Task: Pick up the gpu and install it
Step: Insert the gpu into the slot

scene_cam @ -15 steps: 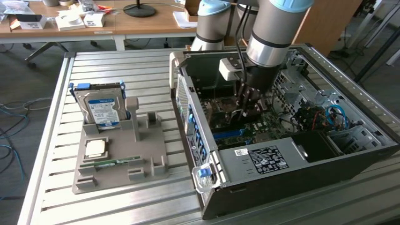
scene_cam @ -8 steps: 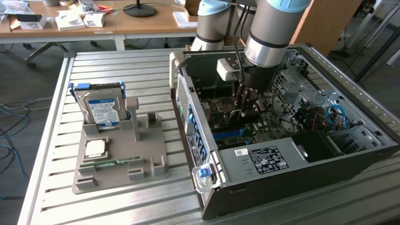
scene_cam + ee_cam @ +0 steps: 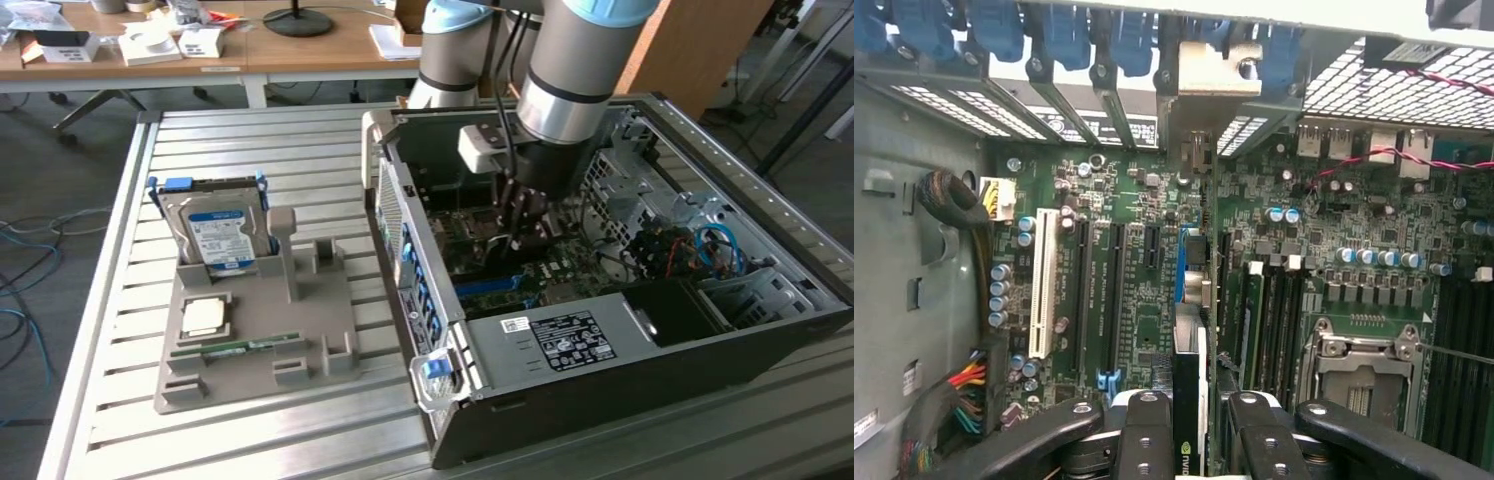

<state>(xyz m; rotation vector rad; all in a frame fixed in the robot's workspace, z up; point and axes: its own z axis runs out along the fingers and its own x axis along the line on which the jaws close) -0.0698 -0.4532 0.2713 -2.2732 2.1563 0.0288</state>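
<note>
Gripper (image 3: 1194,425) reaches down inside the open computer case (image 3: 641,345), arm coming from above; fingers (image 3: 1144,440) pinch the gpu (image 3: 1191,290) from both faces, jaws part-way closed on the thin card. Card stands edge-on over the motherboard (image 3: 1134,260), in line with a long expansion slot; silver bracket (image 3: 1209,85) at its far end sits against the rear slot openings of the case, among the blue latches. Whether the card edge is seated in the slot cannot be told. CPU socket (image 3: 1364,370) lies to one side of the card, white slot (image 3: 1039,300) to the other. Outside the case, on the exterior view's left, grey holder tray (image 3: 314,355) on the slatted table (image 3: 120,200); hard drive (image 3: 220,235) upright in it, memory stick (image 3: 247,345) standing on its long edge.
</note>
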